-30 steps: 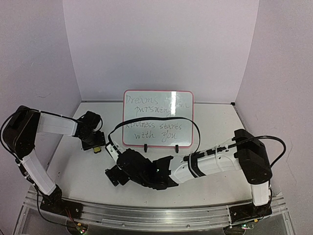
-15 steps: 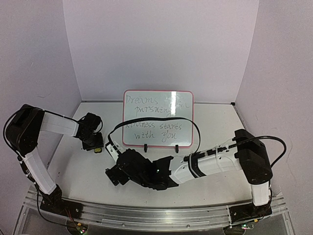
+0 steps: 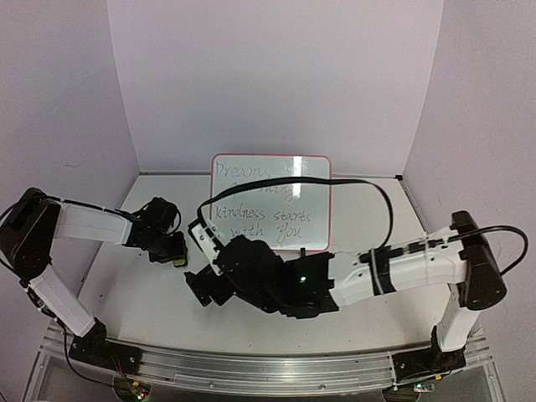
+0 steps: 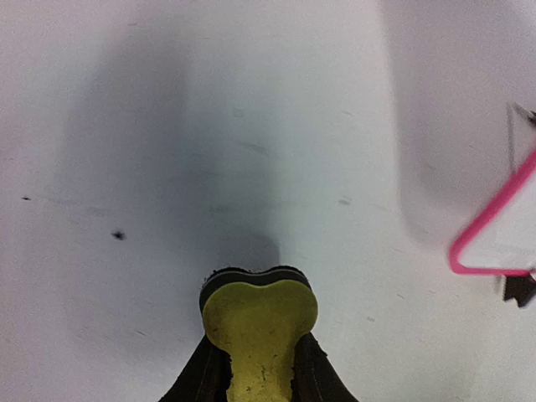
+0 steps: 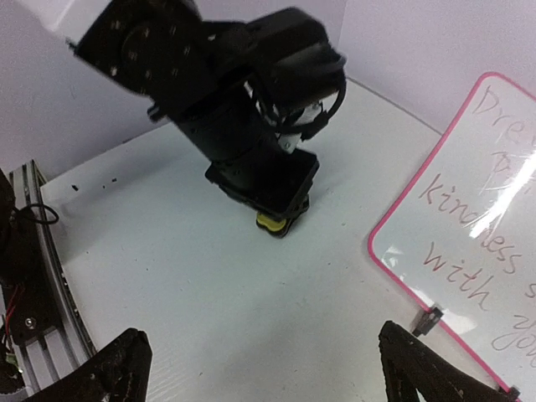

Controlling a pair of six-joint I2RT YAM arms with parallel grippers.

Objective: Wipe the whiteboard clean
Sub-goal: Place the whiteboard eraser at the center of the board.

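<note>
The whiteboard (image 3: 270,205) stands upright on small black feet at the back middle of the table, pink-framed, with dark handwriting across it; its lower corner shows in the left wrist view (image 4: 502,243) and its left part in the right wrist view (image 5: 477,218). My left gripper (image 3: 173,249) is down on the table left of the board, shut on a small yellow-and-black eraser block (image 4: 260,314), which the right wrist view shows pinched under it (image 5: 272,224). My right gripper (image 5: 272,368) is open and holds nothing, hovering low in front of the board and facing the left gripper (image 5: 280,201).
White table floor (image 3: 134,293) with purple walls at the back and both sides. A black cable (image 3: 368,188) from the right arm arcs in front of the board. A metal rail (image 3: 251,368) runs along the near edge.
My left gripper has shifted a little right and nearer. The right arm has stretched out, its gripper edging toward the board, and the cable has swung up.
</note>
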